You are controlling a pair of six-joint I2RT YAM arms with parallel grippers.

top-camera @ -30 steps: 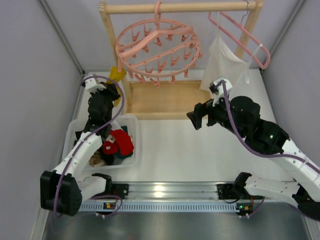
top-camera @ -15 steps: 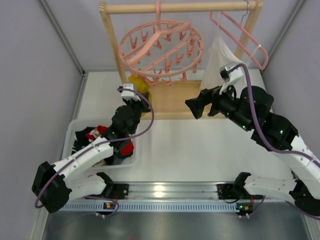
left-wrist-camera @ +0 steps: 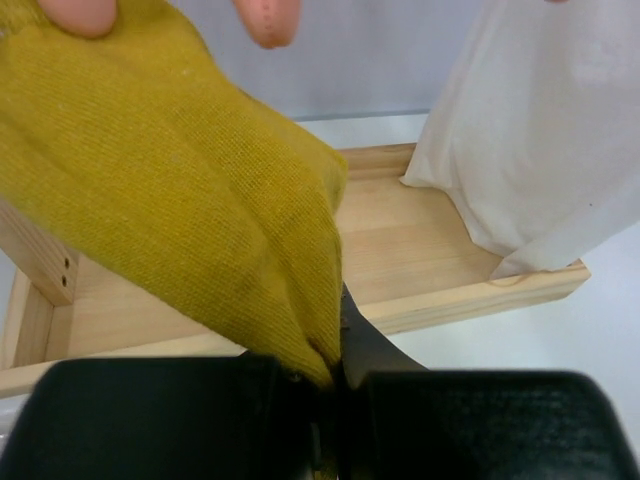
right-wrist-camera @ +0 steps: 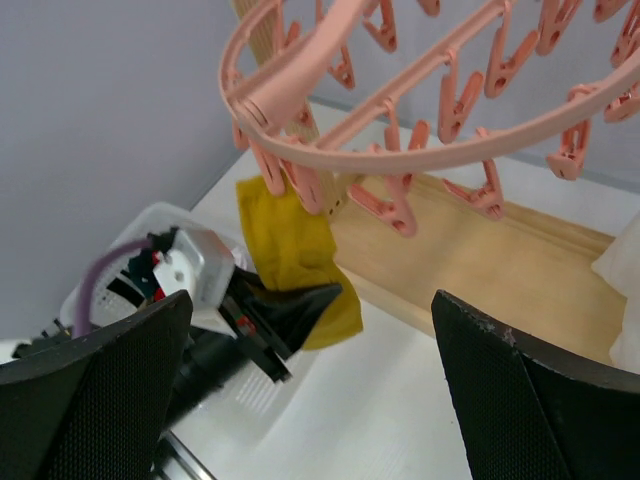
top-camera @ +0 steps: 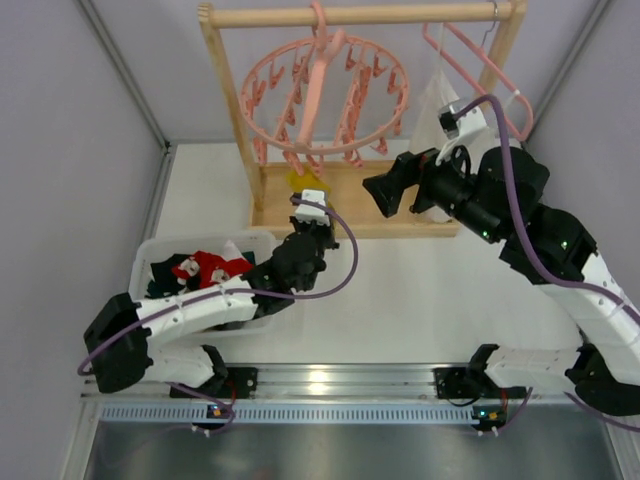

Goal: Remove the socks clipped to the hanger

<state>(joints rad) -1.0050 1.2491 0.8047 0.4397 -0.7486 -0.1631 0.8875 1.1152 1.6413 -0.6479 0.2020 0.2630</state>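
My left gripper (left-wrist-camera: 335, 372) is clamped shut partway down a mustard sock (left-wrist-camera: 200, 200). The sock is a soft, finely ribbed knit, pulled taut on a slant just above the front edge of the wooden rack (top-camera: 400, 14), whose flat pale base board lies right behind it. The sock's upper end meets a pink clip (right-wrist-camera: 300, 185) under the rim of the hanger (top-camera: 316, 90). The hanger is a round pink plastic ring with straight spokes, hooked on the rack's top bar, and this is the only sock I can see on it. Small peg-shaped clips dangle all around the ring, too many and too overlapped to count. My right gripper (top-camera: 380, 195) hangs over the right half of the rack's base with its two broad black fingers spread wide and nothing between them, facing the ring and the sock. One white cloth bag (left-wrist-camera: 540, 130), thin and creased, hangs at the rack's right end and reaches down to the base board. One plain triangular pink hanger (top-camera: 490, 70) hangs on the top bar above it. On the table, left of and nearer than the rack, stands one clear plastic tub (top-camera: 195, 243) holding a heap of socks (top-camera: 205, 268), red and dark fabric jumbled together; I cannot count them.
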